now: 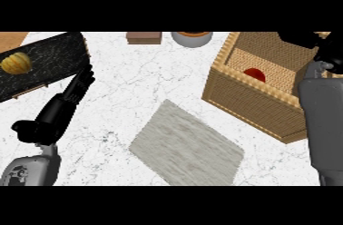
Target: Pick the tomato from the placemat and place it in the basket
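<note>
My left hand (61, 106) rests at the left edge, fingers straight and relaxed, holding nothing. The placemat (188, 144) in the middle has no tomato on it, so I judge the pick done. The tomato (254, 75) sits inside the basket (251, 104), apart from my right hand (300, 39), which hangs over the far rim; whether that hand is spread or closed I cannot tell. Only drawing my arm clear seems left

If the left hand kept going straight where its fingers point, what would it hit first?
Probably the black board: the left hand points its straight fingers at the board's near edge, though their height above it is unclear.
</note>
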Action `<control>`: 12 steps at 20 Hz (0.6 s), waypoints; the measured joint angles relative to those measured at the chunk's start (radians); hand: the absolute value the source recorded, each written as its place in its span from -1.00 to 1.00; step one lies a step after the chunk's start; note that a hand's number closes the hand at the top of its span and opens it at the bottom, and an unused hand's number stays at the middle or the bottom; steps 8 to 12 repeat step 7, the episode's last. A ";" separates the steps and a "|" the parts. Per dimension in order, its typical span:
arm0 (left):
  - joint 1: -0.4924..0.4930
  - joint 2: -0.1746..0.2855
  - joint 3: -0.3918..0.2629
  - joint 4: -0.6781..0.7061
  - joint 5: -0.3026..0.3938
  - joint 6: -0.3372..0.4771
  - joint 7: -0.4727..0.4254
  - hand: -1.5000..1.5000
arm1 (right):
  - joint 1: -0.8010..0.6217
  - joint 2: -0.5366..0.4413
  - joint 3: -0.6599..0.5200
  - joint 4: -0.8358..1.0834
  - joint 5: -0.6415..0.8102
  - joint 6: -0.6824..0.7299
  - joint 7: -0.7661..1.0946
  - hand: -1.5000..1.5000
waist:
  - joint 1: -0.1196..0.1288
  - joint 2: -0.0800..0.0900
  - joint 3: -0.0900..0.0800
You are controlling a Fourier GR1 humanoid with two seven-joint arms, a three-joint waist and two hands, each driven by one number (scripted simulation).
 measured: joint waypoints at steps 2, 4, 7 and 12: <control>-0.007 -0.014 -0.011 0.000 -0.010 0.013 0.008 0.00 | -0.009 -0.012 -0.022 -0.012 -0.046 -0.001 -0.014 -1.00 | -0.001 0.000 0.000; -0.003 -0.009 -0.009 -0.010 -0.010 0.010 0.015 0.00 | -0.005 -0.008 -0.039 -0.054 -0.072 -0.009 0.004 -1.00 | -0.003 -0.001 0.000; -0.008 -0.017 -0.010 0.000 -0.017 0.021 0.015 0.00 | 0.028 -0.016 -0.082 -0.120 -0.142 -0.007 0.017 -1.00 | -0.007 -0.002 0.000; -0.008 -0.017 -0.010 0.000 -0.017 0.021 0.015 0.00 | 0.028 -0.016 -0.082 -0.120 -0.142 -0.007 0.017 -1.00 | -0.007 -0.002 0.000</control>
